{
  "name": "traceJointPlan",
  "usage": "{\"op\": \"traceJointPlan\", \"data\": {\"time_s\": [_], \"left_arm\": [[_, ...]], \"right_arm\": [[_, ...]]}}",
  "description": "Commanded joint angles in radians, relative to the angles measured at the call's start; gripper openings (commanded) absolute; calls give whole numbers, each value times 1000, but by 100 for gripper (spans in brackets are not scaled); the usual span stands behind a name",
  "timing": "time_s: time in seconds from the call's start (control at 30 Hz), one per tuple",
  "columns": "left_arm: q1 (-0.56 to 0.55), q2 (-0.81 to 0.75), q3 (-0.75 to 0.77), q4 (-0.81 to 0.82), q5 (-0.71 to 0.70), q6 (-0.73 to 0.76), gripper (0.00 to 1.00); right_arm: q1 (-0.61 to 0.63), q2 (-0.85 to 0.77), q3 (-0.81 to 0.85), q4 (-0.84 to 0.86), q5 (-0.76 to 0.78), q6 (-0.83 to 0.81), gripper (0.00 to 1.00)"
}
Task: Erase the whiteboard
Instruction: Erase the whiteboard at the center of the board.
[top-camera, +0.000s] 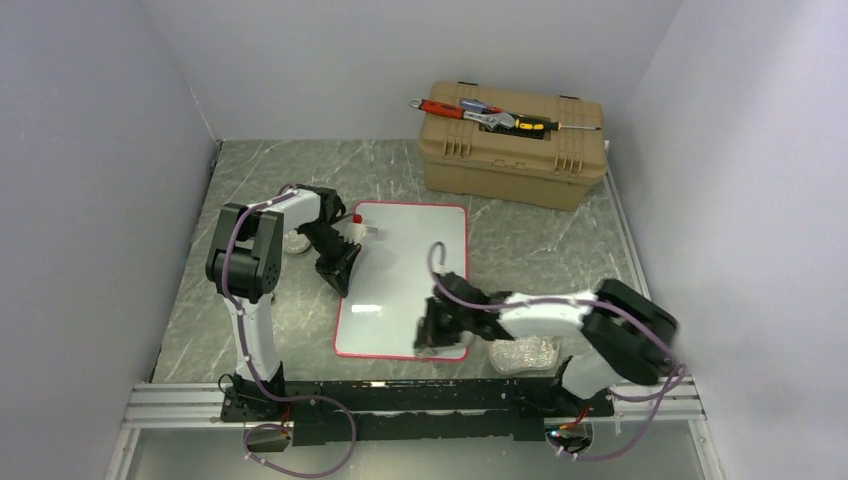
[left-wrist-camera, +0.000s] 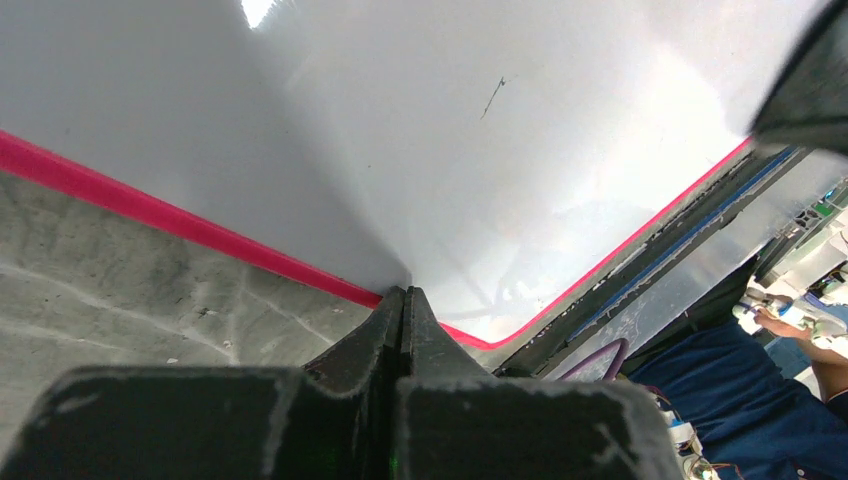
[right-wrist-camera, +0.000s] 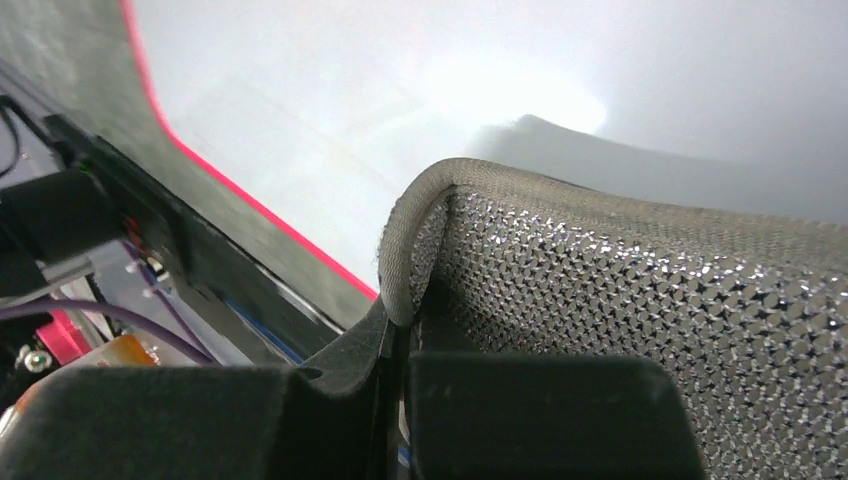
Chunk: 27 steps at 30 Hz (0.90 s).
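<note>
The whiteboard (top-camera: 405, 270), glossy white with a thin red rim, lies flat in the middle of the table. My left gripper (top-camera: 338, 283) is shut with nothing in it, its tips (left-wrist-camera: 403, 295) resting on the board's left rim. In the left wrist view the whiteboard (left-wrist-camera: 450, 150) carries one faint short pen mark (left-wrist-camera: 492, 95). My right gripper (top-camera: 432, 340) stands over the board's near right part. It (right-wrist-camera: 405, 310) is shut on the edge of a grey sparkly mesh cloth (right-wrist-camera: 620, 300), which hangs against the whiteboard (right-wrist-camera: 330, 110).
A tan toolbox (top-camera: 515, 150) with a wrench and screwdrivers on its lid stands at the back right. The small white camera mount with a red part on my left wrist is over the board's far left corner. Crumpled silvery material (top-camera: 525, 353) lies under the right arm.
</note>
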<state>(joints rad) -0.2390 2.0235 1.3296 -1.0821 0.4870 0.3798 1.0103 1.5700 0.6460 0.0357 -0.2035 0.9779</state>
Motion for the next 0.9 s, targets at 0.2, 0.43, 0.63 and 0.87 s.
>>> {"op": "traceJointPlan", "data": {"time_s": [0.2,0.43,0.63,0.87], "left_arm": [[4,6,-20,92,-88,51,3],[3,4,-18,85,-88,44,3],[4,-2,-8,77,-93,44,3],[3,0,-6,77,-88,45,3]], "right_arm": [[-61,-283,-280,-379,146,89,0],[14,80,-22,-206,97,36,0],[33,209,92,-269,89,40,0],[-110,-196,-153,-501,233,46,0]]}}
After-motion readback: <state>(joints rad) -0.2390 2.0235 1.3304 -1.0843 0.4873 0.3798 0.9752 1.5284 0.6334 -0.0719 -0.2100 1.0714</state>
